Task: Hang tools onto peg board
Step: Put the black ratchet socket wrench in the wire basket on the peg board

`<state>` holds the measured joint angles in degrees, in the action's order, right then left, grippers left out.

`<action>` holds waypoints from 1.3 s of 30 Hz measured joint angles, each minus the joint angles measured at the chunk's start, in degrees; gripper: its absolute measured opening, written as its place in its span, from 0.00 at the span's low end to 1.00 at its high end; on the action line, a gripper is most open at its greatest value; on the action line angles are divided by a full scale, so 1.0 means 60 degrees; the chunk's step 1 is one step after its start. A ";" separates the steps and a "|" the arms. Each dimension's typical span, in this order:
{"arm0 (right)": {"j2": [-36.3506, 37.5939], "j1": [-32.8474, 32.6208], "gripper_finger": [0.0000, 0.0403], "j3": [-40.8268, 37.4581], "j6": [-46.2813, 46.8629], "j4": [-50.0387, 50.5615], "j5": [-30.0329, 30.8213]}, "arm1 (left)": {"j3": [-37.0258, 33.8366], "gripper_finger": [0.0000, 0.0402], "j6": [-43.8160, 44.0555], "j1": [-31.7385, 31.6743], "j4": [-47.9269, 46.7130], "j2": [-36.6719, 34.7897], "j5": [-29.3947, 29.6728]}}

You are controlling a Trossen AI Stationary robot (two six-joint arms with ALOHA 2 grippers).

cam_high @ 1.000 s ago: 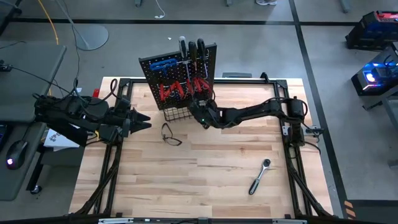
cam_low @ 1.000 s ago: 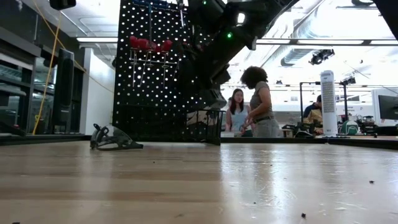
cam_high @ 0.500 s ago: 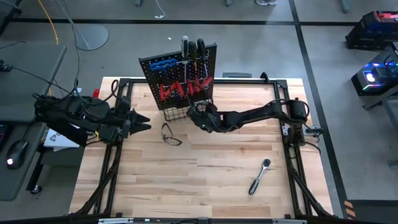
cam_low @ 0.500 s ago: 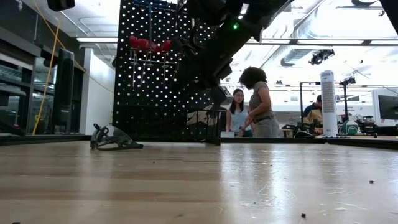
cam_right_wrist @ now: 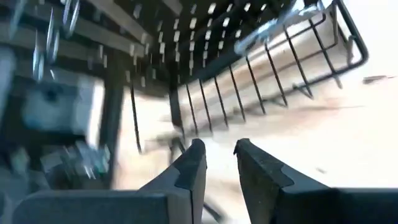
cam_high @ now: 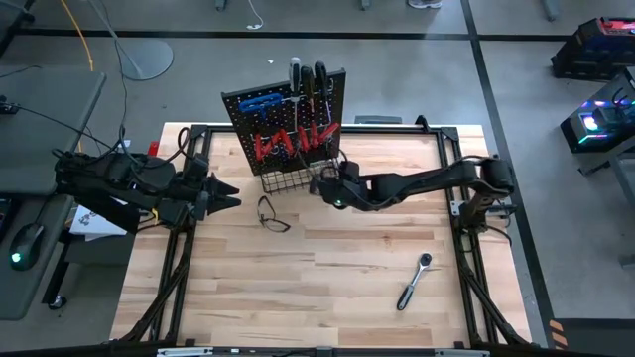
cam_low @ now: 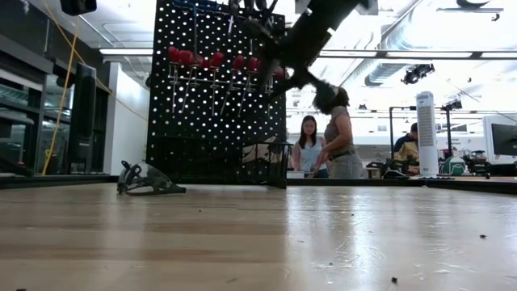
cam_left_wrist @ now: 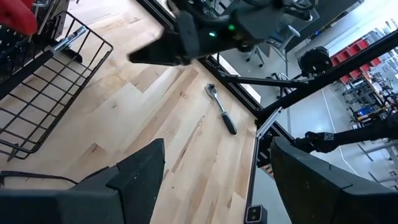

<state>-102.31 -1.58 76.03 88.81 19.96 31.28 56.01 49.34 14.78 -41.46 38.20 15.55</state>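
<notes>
No writing is legible. The right end effector point(cam_high: 319, 184) — fingers narrow, empty — hangs beside the black perforated peg board's wire basket point(cam_high: 288, 181). Only the high and left wrist views show the chrome ratchet point(cam_high: 414, 281) on the wooden worktop point(cam_high: 337, 268); the left end effector point(cam_high: 230, 193) waits part open.

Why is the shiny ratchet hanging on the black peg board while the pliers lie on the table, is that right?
No. The ratchet is not hanging; the high view shows it lying on the table, apart from the peg board. The pliers hang on the peg board.

1. The high view is evenly lit, with soft shadows on the tabletop point(cam_high: 327, 258).
2. In the low view, bright ceiling lights point(cam_low: 133, 52) turn the peg board point(cam_low: 214, 89) into a backlit silhouette.
3. The right wrist view is heavily motion-blurred; its wire basket point(cam_right_wrist: 280, 68) smears.
</notes>
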 joint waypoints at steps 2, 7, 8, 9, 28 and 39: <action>0.0287 -0.0208 0.21 0.0000 -0.0707 0.0575 -0.0255 | 0.0000 0.67 -0.0001 0.0000 0.0002 0.0000 0.0003; 0.1135 -0.0846 0.21 0.0000 -0.2920 0.2519 -0.1098 | 0.0000 0.67 0.0016 0.0001 -0.0390 0.0126 -0.0005; 0.1302 -0.0985 0.21 0.0000 -0.3187 0.2958 -0.1208 | 0.0000 0.67 0.0059 0.0000 -0.0441 0.0166 -0.0035; 0.1482 -0.1120 0.21 0.0000 -0.3422 0.3397 -0.1318 | 0.0000 0.67 0.0141 -0.0003 -0.0500 0.0221 -0.0149; 0.2134 -0.3561 0.20 -0.0283 -0.3477 0.8103 -0.4538 | -0.0004 0.67 -0.1475 0.0001 -0.0739 0.4279 -0.3066; 0.3733 -0.5946 0.13 -0.4400 0.6593 0.5236 -0.5962 | -0.0004 0.67 -0.1568 -0.0405 -0.0061 0.4761 -0.3509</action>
<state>-79.92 -37.25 49.63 128.37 51.38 -4.49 55.99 39.93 12.35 -41.82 66.76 -5.50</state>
